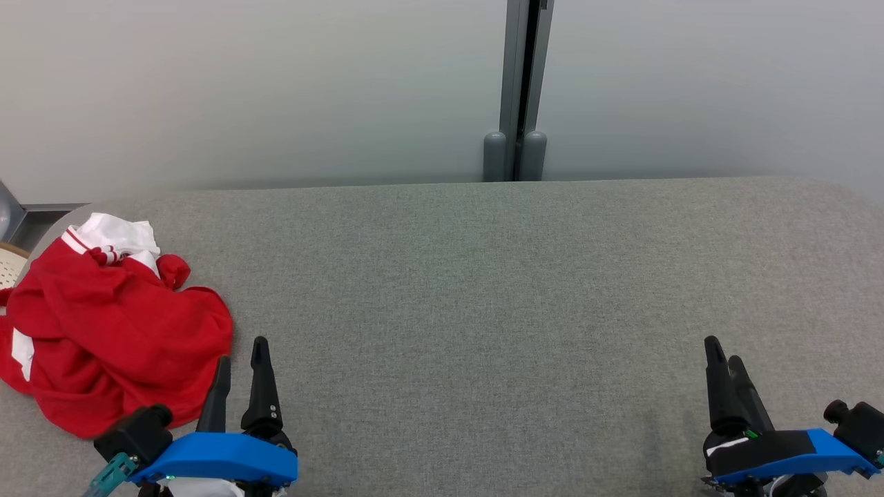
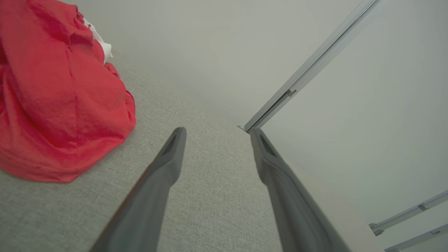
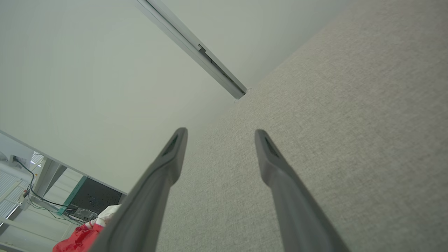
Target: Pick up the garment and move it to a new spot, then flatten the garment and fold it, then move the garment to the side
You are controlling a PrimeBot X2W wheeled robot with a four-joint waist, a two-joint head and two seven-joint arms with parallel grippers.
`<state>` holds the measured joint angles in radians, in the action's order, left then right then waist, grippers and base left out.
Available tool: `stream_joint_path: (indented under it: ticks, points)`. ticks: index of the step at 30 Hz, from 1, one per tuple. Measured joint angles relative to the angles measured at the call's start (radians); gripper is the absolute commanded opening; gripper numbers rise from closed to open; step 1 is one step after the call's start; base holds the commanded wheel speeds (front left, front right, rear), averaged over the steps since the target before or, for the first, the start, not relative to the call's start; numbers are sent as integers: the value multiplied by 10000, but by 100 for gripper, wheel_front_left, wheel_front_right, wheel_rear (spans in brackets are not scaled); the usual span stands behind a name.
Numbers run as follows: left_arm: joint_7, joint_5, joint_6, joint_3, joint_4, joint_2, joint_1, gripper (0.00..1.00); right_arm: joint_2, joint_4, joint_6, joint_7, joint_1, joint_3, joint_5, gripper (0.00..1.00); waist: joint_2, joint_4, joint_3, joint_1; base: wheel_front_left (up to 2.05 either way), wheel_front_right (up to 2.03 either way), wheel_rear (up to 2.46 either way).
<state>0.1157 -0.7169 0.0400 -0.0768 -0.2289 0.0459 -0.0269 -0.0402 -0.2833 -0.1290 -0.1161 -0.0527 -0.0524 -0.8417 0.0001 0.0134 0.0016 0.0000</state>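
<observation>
A crumpled red garment (image 1: 110, 331) with white trim lies in a heap at the far left of the grey table (image 1: 483, 290). The left wrist view has the garment (image 2: 59, 98) at its left, and the right wrist view catches a bit of the garment (image 3: 84, 234) at its bottom left. My left gripper (image 1: 240, 359) stands open just right of the heap's near edge, nothing between its fingers. In its own view my left gripper (image 2: 217, 134) points over bare cloth. My right gripper (image 1: 724, 355) is open and empty at the lower right, far from the garment; my right gripper (image 3: 219, 134) also hovers over bare table.
A pale partition wall (image 1: 276, 90) with a grey metal post (image 1: 518, 90) runs along the table's far edge. Part of a round pale stool (image 1: 8, 266) sits past the table's left corner. The right wrist view has cables and floor (image 3: 31, 196) beyond the left end.
</observation>
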Motion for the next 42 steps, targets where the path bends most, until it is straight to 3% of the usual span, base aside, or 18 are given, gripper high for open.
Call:
stream_joint_path:
  ticks: [16, 33, 42]
  points:
    - [420, 1923, -88, -209, -6, 21, 24, 100, -13, 58, 0, -391, 0, 33, 1741, 100, 0, 3, -25, 0, 0, 0, 0]
    - [813, 3371, -268, -380, -454, 31, 46, 100, -29, -121, -2, -803, 0, 71, 3223, 100, 0, 21, -70, 0, 0, 0, 0]
    - [989, 3946, -441, -493, -650, 38, 46, 100, -40, -125, -4, -986, 0, -8, 4585, 100, 0, 42, -99, 1, 0, 0, 0]
